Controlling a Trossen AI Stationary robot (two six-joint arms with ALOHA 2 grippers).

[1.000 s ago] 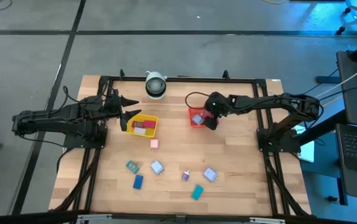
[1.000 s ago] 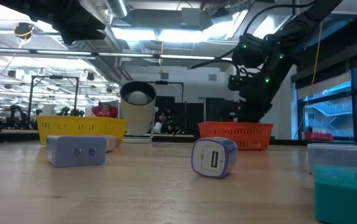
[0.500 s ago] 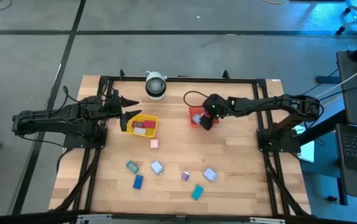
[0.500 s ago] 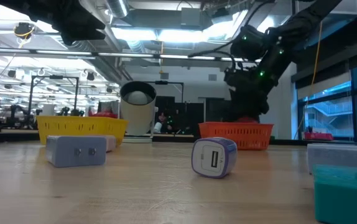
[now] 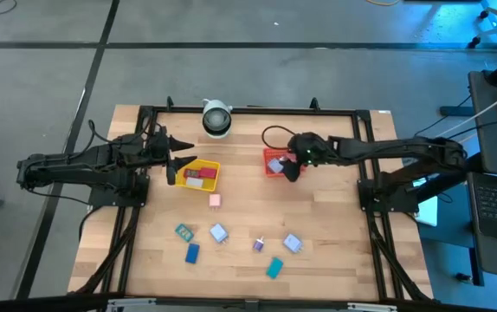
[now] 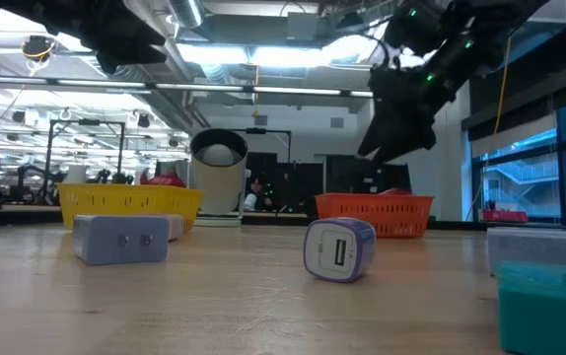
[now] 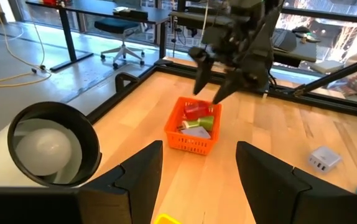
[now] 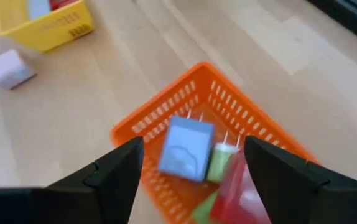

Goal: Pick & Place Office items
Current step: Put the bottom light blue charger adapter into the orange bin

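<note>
From above, the left gripper (image 5: 172,154) hangs at the far-left corner of the yellow tray (image 5: 210,182), and the right gripper (image 5: 290,166) hangs over the right edge of the red tray (image 5: 268,171). The yellow tray holds a red piece (image 5: 196,174) and a whitish one. A pink piece (image 5: 215,200) lies just below that tray on the table (image 5: 326,225); further down lie the loose office items (image 5: 218,233) (blue, teal, purple and whitish ones), well apart from both trays. A white cylinder (image 5: 216,119) stands at the far edge.

At table height, the right gripper hangs above the red tray with nothing between its fingers. A whitish charger block (image 6: 339,248) and a grey-blue block (image 6: 120,239) lie in the foreground.

From the left wrist, the left gripper's own fingers (image 7: 143,171) stand apart with nothing between them; beyond, the right gripper's fingers are spread and empty above the red tray, which holds red, green and whitish pieces.

From the right wrist, its fingers (image 8: 119,165) stand apart over the tray; a pale blue block (image 8: 185,149), a green piece (image 8: 218,163) and a red piece lie inside.
</note>
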